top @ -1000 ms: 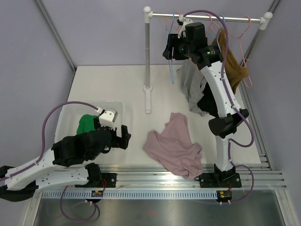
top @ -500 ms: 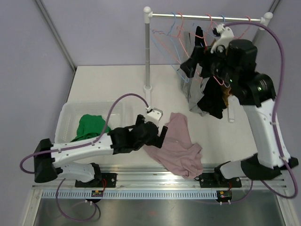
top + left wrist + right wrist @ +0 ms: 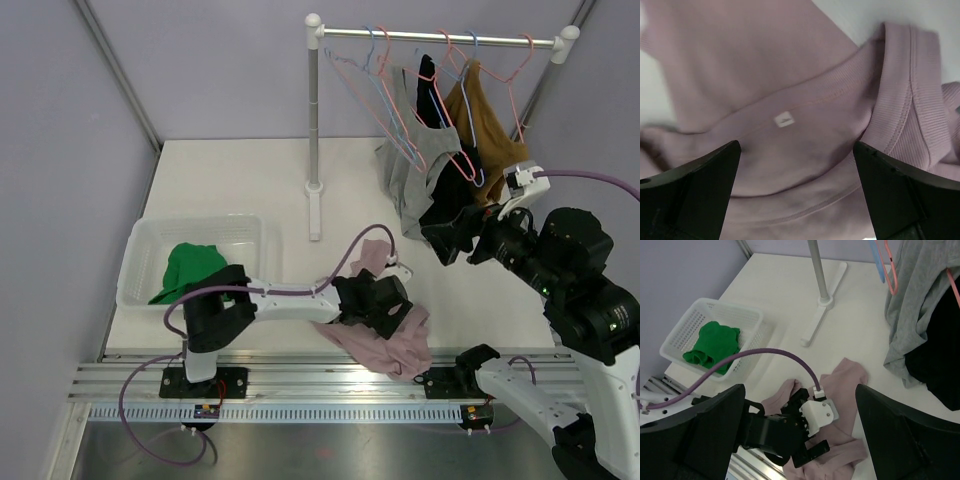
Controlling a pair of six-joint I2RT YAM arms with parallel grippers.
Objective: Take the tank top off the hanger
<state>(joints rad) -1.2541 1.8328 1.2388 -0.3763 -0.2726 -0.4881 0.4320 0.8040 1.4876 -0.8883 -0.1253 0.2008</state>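
A grey tank top hangs on a pink hanger on the rack's rail, with a black top and a brown top beside it. The grey and black tops also show in the right wrist view. My right gripper is open and empty, in the air just in front of the hanging clothes and touching none. My left gripper is open, low over a pink top that lies crumpled on the table. In the left wrist view, its jaws straddle the pink collar.
A white basket with a green cloth stands at the left. The rack's post and foot stand mid-table. Several empty pink and blue hangers hang on the rail's left part.
My left arm has swung right from the basket to the pink top. My right arm has pulled back from the rail, toward the near side. The hanging tops stay on their hangers.
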